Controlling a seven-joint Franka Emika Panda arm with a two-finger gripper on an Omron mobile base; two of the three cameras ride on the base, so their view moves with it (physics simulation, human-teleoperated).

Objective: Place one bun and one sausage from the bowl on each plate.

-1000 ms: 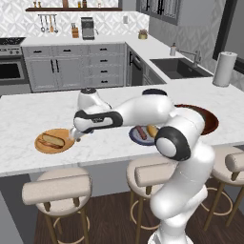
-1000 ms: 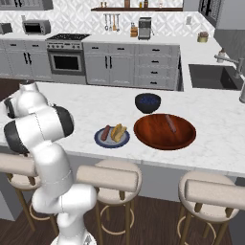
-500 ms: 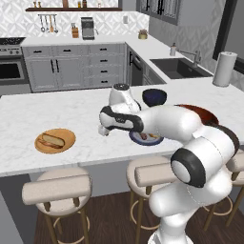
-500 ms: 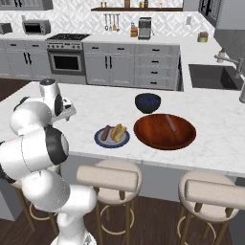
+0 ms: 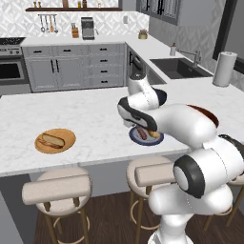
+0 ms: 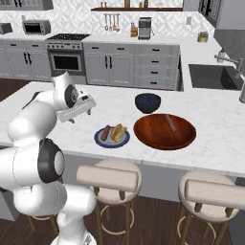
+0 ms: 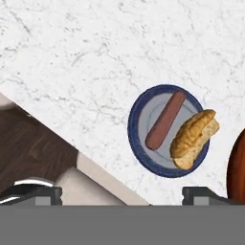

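With my fingers [image 7: 122,194] hanging wide open and empty over the worktop [image 7: 72,57], the blue plate [image 7: 139,143] is carrying sausage [image 7: 165,119] and bun [image 7: 194,139]; the wooden plate [image 5: 55,141] is lacking the sausage [image 6: 170,123] lying in the bowl [image 6: 164,131].

The end effector [image 7: 122,192] hangs open, pointing downward.

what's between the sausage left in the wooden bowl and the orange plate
Only the filled blue plate lies flat on the counter between the bowl and the orange plate. The sausage lies uncovered, so a lifted carry would likely clear it.
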